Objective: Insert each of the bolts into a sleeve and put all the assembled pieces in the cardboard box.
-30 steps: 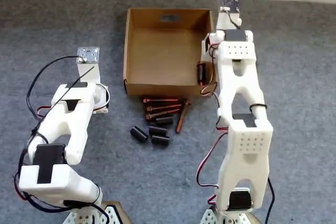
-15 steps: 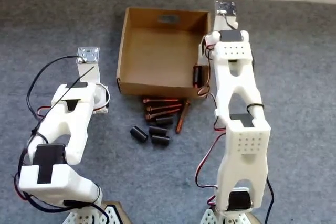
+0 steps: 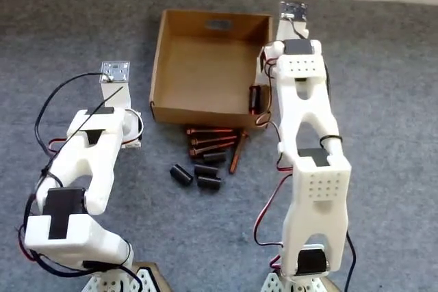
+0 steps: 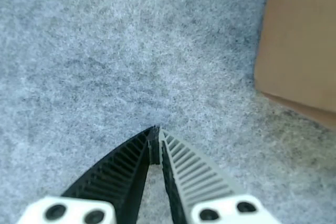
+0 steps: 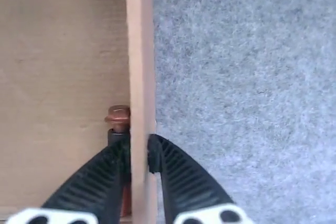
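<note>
Just inside the right-hand wall of the cardboard box (image 3: 205, 115), which sits at the upper middle of the high view, lies a bolt-and-sleeve piece (image 5: 117, 124). Its copper head is at the far end and the dark sleeve sits right next to it. The right claw (image 5: 138, 145) straddles that wall. Its black finger (image 5: 97, 182) is inside the box against the piece and its other finger is outside over the grey table (image 3: 383, 100). The jaws are drawn in tight, so the cardboard wall is pinched between them. In the high view the right arm (image 3: 308, 135) runs from the lower right of the frame up to the box's right edge. Below the box's front wall, at the centre of the high view, the loose bolts (image 3: 212, 139) lie in a small heap. Three lie roughly side by side and a fourth is slanted just to their right. The loose sleeves (image 3: 205, 171) are scattered touching or just beside them, toward the lower left of the heap. Farther out, the left arm (image 3: 89, 162) fills the left side of the high view, well apart from the parts. The left claw (image 4: 156, 132) is fully closed with its tips touching and nothing between them. It hangs over bare grey table, with a corner of the box near it.
</note>
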Robot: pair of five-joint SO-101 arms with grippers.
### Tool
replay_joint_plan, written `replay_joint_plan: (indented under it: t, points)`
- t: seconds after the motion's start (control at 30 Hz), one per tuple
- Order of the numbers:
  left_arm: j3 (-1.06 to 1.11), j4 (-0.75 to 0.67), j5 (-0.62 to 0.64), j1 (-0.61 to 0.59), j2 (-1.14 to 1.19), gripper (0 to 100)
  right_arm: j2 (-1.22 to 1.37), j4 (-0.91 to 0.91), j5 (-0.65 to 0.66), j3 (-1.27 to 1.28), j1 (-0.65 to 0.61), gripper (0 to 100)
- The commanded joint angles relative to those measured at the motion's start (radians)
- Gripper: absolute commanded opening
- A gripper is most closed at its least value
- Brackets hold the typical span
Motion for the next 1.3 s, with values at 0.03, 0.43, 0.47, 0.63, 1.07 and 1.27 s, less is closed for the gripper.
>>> replay_joint_plan:
  t: [0.03,0.43,0.47,0.63,1.07,1.27]
  points:
    - [-0.031,-0.014,-0.008,0.012,-0.004,1,-0.013,0.005,-0.014,-0.01,-0.05,0.7]
    - [-0.031,-0.014,-0.008,0.012,-0.004,1,-0.022,0.065,-0.02,-0.068,-0.036,17.6]
    - [-0.031,-0.014,-0.008,0.012,-0.004,1,-0.027,0.079,-0.02,-0.093,-0.036,20.5]
    - [-0.031,-0.014,-0.008,0.012,-0.004,1,-0.054,0.174,-0.015,-0.291,-0.036,23.1]
    - [-0.031,-0.014,-0.008,0.012,-0.002,1,-0.122,0.506,-0.015,-0.806,-0.041,9.2]
    - [-0.031,-0.014,-0.008,0.012,-0.002,1,-0.271,0.509,-0.015,-0.717,-0.053,9.2]
